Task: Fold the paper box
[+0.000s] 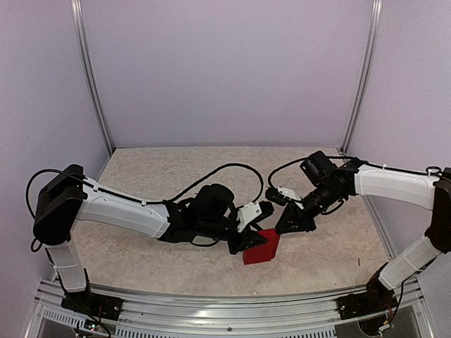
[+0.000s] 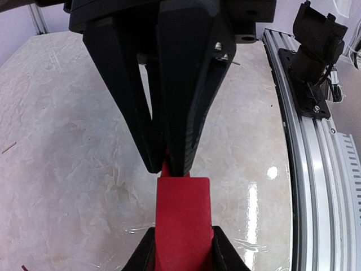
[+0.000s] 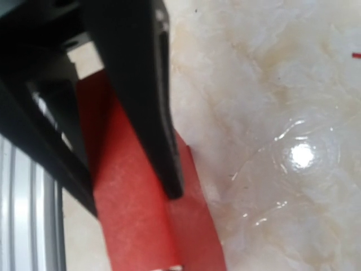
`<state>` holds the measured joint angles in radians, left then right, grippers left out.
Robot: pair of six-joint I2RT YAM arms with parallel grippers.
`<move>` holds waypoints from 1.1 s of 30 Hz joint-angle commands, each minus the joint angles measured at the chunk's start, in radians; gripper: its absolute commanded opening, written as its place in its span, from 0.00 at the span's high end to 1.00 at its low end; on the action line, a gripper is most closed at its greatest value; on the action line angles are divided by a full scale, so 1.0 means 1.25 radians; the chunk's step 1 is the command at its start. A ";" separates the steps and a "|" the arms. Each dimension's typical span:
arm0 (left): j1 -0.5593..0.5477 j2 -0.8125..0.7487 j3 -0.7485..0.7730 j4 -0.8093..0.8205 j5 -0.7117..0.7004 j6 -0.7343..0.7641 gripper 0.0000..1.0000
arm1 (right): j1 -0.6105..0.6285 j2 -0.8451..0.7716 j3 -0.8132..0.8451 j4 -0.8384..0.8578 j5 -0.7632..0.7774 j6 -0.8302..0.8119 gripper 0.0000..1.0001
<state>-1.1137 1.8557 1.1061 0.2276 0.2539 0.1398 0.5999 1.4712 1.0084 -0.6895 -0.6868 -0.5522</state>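
The paper box is a small bright red card piece near the front middle of the table. In the left wrist view the paper box sits between the two black fingertips of my left gripper, which is shut on its sides. My right gripper comes in from above there, its tips pinched on a thin red flap at the box's far end. From the right wrist, the red card lies between the fingers of the right gripper. Seen from above, the left gripper and right gripper meet at the box.
The marbled tabletop is bounded by lilac walls with upright metal posts. An aluminium rail runs along the near edge, with a black arm mount on it. A black cable loops over the left arm. A tiny red scrap lies on the table.
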 commanded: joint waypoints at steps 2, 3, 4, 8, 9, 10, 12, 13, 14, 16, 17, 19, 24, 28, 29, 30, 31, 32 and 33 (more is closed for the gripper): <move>0.010 0.024 -0.031 -0.089 -0.005 0.019 0.72 | 0.002 -0.011 0.027 -0.044 -0.028 -0.008 0.84; 0.009 0.023 -0.032 -0.092 -0.002 0.021 0.72 | -0.004 -0.015 0.034 -0.056 -0.029 -0.014 0.80; 0.009 0.021 -0.031 -0.094 0.000 0.023 0.72 | -0.011 -0.019 0.041 -0.068 -0.029 -0.022 0.76; 0.009 0.020 -0.025 -0.104 0.008 0.031 0.72 | -0.062 -0.027 0.073 -0.124 -0.045 -0.058 0.68; 0.009 0.022 -0.021 -0.110 0.009 0.033 0.72 | -0.074 -0.028 0.080 -0.138 -0.055 -0.070 0.67; 0.009 0.024 -0.017 -0.117 0.009 0.035 0.72 | -0.087 -0.028 0.086 -0.153 -0.063 -0.079 0.65; 0.010 0.026 -0.011 -0.129 0.013 0.039 0.72 | -0.112 -0.026 0.093 -0.172 -0.085 -0.096 0.64; 0.010 0.028 -0.010 -0.130 0.016 0.041 0.72 | -0.120 -0.026 0.090 -0.168 -0.086 -0.095 0.64; 0.009 0.028 -0.009 -0.131 0.018 0.042 0.72 | -0.127 -0.024 0.085 -0.151 -0.085 -0.087 0.64; 0.010 0.029 -0.006 -0.134 0.019 0.044 0.72 | -0.130 -0.022 0.061 -0.097 -0.059 -0.052 0.65; 0.010 0.029 -0.005 -0.135 0.019 0.045 0.72 | -0.131 -0.019 0.048 -0.067 -0.038 -0.026 0.67; 0.011 0.029 -0.004 -0.137 0.018 0.046 0.72 | -0.129 -0.006 0.034 -0.030 -0.003 -0.003 0.70; 0.014 0.027 -0.003 -0.140 0.023 0.042 0.71 | -0.114 0.026 0.026 -0.011 0.039 0.003 0.77; 0.018 0.027 0.000 -0.141 0.030 0.040 0.71 | -0.081 0.019 0.007 0.000 0.057 0.002 0.78; 0.019 0.028 0.000 -0.141 0.033 0.041 0.71 | -0.078 0.017 0.006 0.003 0.049 0.007 0.77; 0.019 0.030 0.001 -0.141 0.036 0.040 0.71 | -0.078 0.016 0.006 0.005 0.044 0.015 0.77; 0.020 0.030 0.002 -0.143 0.036 0.040 0.71 | -0.078 0.019 0.009 0.006 0.045 0.027 0.76; 0.020 0.031 0.002 -0.143 0.037 0.041 0.71 | -0.080 0.023 0.015 0.005 0.043 0.046 0.73; 0.021 0.031 0.003 -0.144 0.039 0.040 0.71 | -0.085 0.032 0.026 -0.002 0.038 0.056 0.71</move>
<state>-1.0985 1.8557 1.1202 0.1898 0.3012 0.1841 0.4938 1.4925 1.0302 -0.7036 -0.6415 -0.5400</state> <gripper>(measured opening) 0.288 0.260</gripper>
